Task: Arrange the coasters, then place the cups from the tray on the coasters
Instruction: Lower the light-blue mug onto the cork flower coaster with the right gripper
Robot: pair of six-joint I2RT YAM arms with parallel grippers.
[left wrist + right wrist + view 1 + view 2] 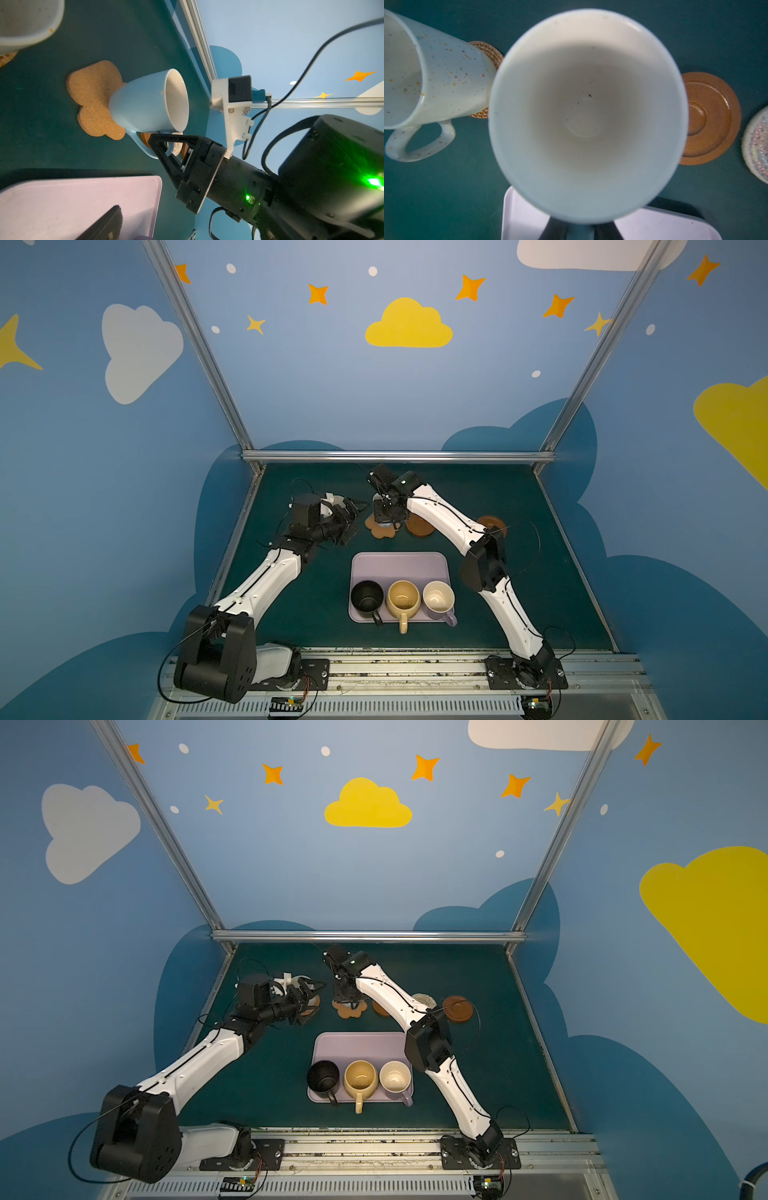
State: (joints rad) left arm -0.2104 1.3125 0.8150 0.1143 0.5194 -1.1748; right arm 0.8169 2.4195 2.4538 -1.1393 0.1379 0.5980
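Green felt covers the table under blue walls painted with clouds. Nearest us, the tray [399,568] holds three mugs along its 6 o'clock edge: black mug [367,595], yellow mug [403,599] and lilac mug [438,599]. At 12 o'clock from the tray, the right gripper [164,145] pinches the handle of the blue mug [145,101], whose base is over the flower coaster [93,89]; we cannot tell whether it has landed. At its 9 o'clock the speckled mug [446,72] stands on a tan woven coaster [488,52], with the left gripper [355,520] spread wide and empty beside it. At 3 o'clock a brown coaster [712,118] and a pale woven coaster [758,145] lie bare. We judge the second mug is being placed: next it needs setting flat, then a gentle release.
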